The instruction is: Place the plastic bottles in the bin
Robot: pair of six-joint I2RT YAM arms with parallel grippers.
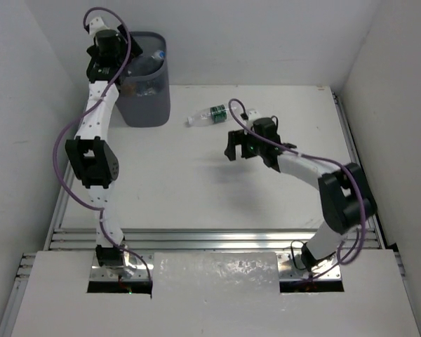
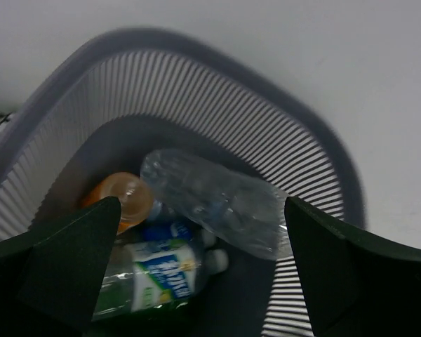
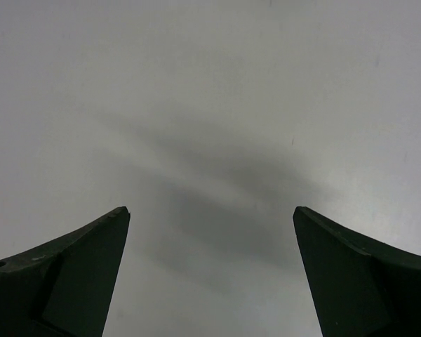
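The dark grey bin [image 1: 146, 105] stands at the far left of the table. My left gripper [image 1: 105, 67] hangs over its rim, open and empty [image 2: 203, 210]. In the left wrist view the bin's ribbed wall [image 2: 196, 91] holds a clear bottle [image 2: 214, 203], an orange bottle [image 2: 126, 200] and a blue-labelled bottle [image 2: 161, 277]. One bottle with a dark green label [image 1: 209, 115] lies on its side on the table right of the bin. My right gripper [image 1: 237, 149] is open and empty above the bare table [image 3: 210, 210], a little near and right of that bottle.
White walls close in on the left, back and right. A metal rail [image 1: 217, 239] runs along the table's near edge. The right arm's elbow [image 1: 345, 196] sits over the right side of the table.
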